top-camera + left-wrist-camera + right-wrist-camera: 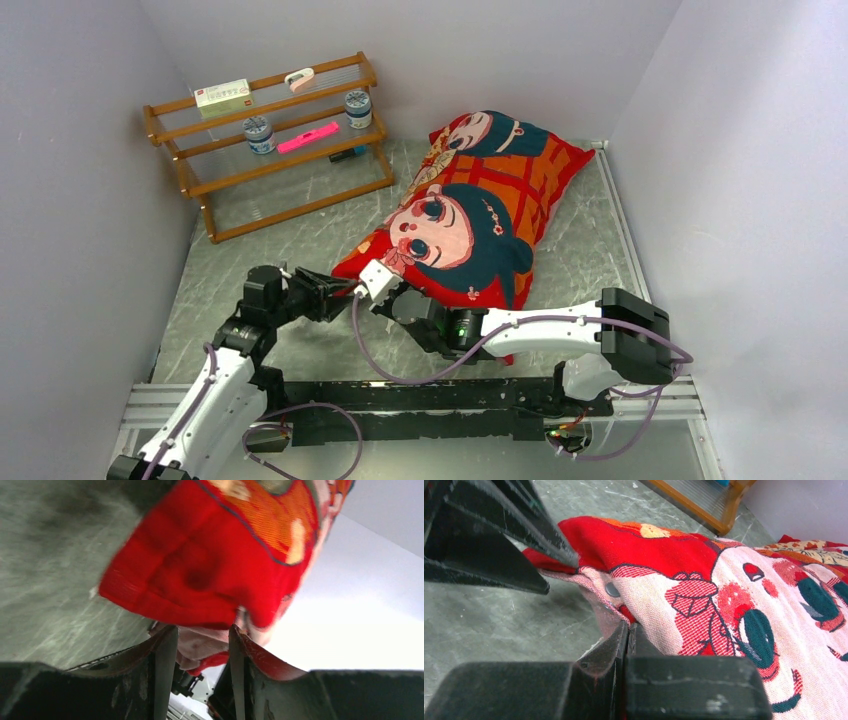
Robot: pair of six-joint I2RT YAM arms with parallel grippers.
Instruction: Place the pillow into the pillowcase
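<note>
The red pillowcase [480, 220] with teal-haired girl faces lies plump on the table, running from the middle to the back right. No white pillow shows; it is hidden. My left gripper [345, 290] is at the case's near left corner, and its jaws [202, 630] are part open, with red and pale pink fabric [210, 565] between them. My right gripper [400, 303] is just to the right of it, on the same near edge. Its jaws [628, 626] are pressed together on the case's hem [724, 580], below a snap button [612, 590]. The left gripper's fingers [549, 545] show in the right wrist view.
A wooden rack [270, 140] stands at the back left, with two jars, a pink item and a small box on its shelves; its corner shows in the right wrist view [704, 500]. Grey walls close in on three sides. A metal rail [660, 400] runs along the near edge.
</note>
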